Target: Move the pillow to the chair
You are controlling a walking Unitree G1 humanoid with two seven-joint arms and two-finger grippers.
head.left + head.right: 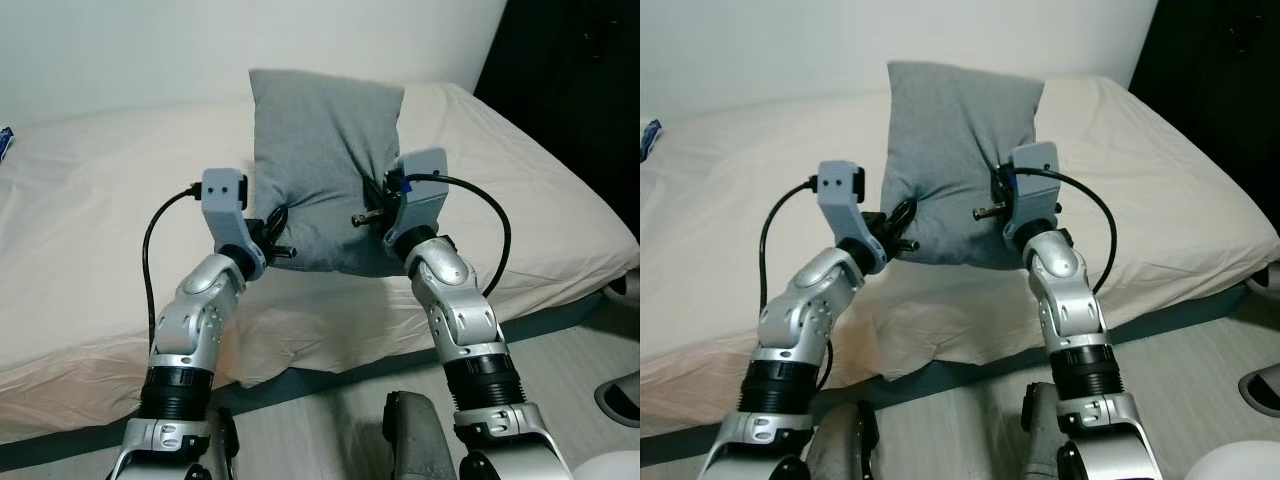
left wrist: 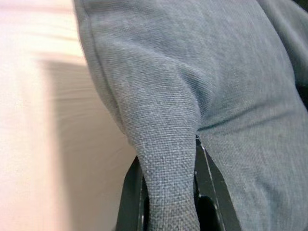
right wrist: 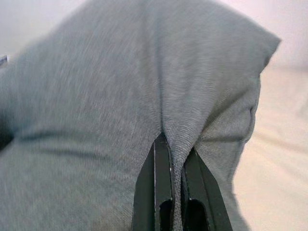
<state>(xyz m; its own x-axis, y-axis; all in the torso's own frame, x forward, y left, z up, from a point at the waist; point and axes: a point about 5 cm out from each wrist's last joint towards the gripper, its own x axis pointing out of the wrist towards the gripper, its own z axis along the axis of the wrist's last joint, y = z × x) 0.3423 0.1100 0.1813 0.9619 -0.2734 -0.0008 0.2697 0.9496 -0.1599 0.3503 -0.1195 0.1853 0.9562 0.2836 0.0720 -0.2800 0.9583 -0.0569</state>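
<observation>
**One pillow, two hands**

There is one grey pillow (image 1: 320,165). It stands upright above the bed (image 1: 100,250), held up in the middle of the head views, at about 12 o'clock from the robot's two arms. Its top edge is near the white wall (image 1: 200,40).

Two hands hold it. The left hand (image 1: 272,225) is at the pillow's lower left side, about 8 o'clock on the pillow. Its two black fingers (image 2: 132,197) are squeezed onto a fold of the grey cloth, and the fold sticks out between them. The right hand (image 1: 375,205) is on the pillow's right side, at about 4 o'clock. Its two black fingers (image 3: 154,192) also pinch a ridge of grey cloth tight between them. The cloth is puckered where each hand grips.

The bed has one cream sheet (image 1: 520,190), a bit wrinkled. The sheet hangs over the near edge of the bed, just under the pillow. One small blue thing (image 1: 5,145) lies at the far left edge of the bed, at 9 o'clock; it is too small to tell what it is.

Each arm has one black cable (image 1: 150,260) looping from its wrist. The floor (image 1: 330,420) near the robot is pale grey. At 3 o'clock, past the bed, it is very dark. One dark slipper (image 1: 620,395) lies on the floor at 4 o'clock.
</observation>
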